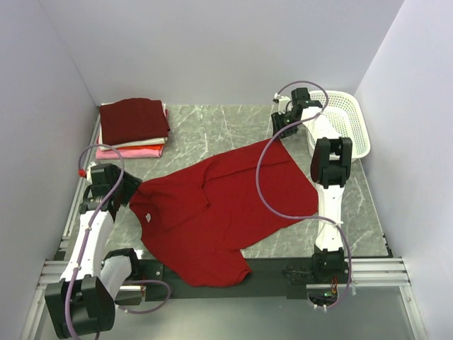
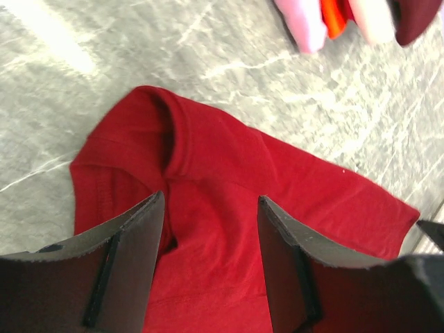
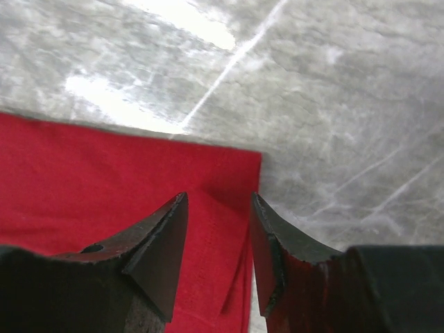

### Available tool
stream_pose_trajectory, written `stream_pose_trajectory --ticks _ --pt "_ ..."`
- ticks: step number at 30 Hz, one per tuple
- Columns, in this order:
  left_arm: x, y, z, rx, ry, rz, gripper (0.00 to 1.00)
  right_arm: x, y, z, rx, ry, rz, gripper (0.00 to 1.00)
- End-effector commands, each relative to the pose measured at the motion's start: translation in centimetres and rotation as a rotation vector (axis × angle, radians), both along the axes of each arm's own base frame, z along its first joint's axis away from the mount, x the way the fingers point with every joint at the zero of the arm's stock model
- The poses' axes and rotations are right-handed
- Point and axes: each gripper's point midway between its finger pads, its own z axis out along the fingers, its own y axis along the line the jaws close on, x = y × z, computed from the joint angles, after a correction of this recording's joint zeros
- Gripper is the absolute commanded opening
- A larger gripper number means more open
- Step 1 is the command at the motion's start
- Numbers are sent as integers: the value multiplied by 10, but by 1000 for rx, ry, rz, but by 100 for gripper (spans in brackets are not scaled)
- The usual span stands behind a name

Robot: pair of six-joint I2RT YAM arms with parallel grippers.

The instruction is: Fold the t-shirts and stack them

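A bright red t-shirt [image 1: 226, 205] lies spread and rumpled across the middle of the table. My left gripper [image 1: 133, 193] is at its left edge. In the left wrist view it [image 2: 211, 208] is open, its jaws wide apart just above the red cloth [image 2: 229, 159] near a sleeve and a fold. My right gripper [image 1: 286, 132] is at the shirt's far right corner. In the right wrist view it [image 3: 218, 208] is open and straddles that corner [image 3: 222, 173], where a small fold of cloth rises between the fingers. A stack of folded t-shirts [image 1: 133, 126], maroon on top, sits at the back left.
A white perforated basket [image 1: 350, 124] stands at the back right beside the right arm. The folded stack's pink, orange and white edges show in the left wrist view [image 2: 333, 17]. Grey marbled tabletop [image 1: 212, 127] lies behind the shirt. Walls close in on three sides.
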Motion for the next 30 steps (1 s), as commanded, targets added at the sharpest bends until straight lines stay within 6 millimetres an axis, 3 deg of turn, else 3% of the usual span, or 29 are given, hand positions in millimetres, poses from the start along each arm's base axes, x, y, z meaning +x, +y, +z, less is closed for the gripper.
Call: stream_pose_trajectory --ticks 1,14,19,24,27,30 --pt "0 8 2 -14 -19 58 61 4 -9 1 -27 -2 -43 48" --pt "-1 16 -8 -42 -9 97 61 1 -1 -15 -32 43 -34 45" --pt "2 20 -9 -63 -19 112 61 1 -1 -13 -30 35 -32 32" --pt "6 20 -11 -65 -15 106 61 9 -3 2 -41 -18 -41 25" --pt "7 21 -14 -66 -6 100 60 13 -3 8 -40 -40 -42 15" --pt "10 21 -16 -67 -4 100 60 15 -2 11 -38 -48 -42 14"
